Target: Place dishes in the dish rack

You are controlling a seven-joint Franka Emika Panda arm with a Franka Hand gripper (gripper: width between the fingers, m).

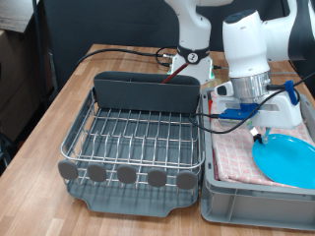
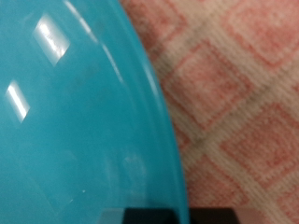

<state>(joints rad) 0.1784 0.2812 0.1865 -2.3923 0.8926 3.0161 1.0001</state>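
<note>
The light-blue plate [image 1: 286,159] lies on the red-and-white checked cloth [image 1: 236,155] inside the grey plastic bin [image 1: 251,202] at the exterior view's right. My gripper [image 1: 258,134] is lowered to the plate's far-left rim. In the wrist view the plate [image 2: 75,112] fills most of the picture, very close, and only a dark edge of a fingertip [image 2: 154,217] shows at its rim. The wire dish rack [image 1: 133,138] stands to the left with no dishes on its grid. A reddish piece [image 1: 178,72] shows in the caddy [image 1: 146,91]. The white cup is out of view.
The rack has grey round feet [image 1: 127,174] and a grey drip tray [image 1: 133,202] at its front. Black cables [image 1: 118,51] run across the wooden table [image 1: 44,123] behind the rack. The bin's wall stands between plate and rack.
</note>
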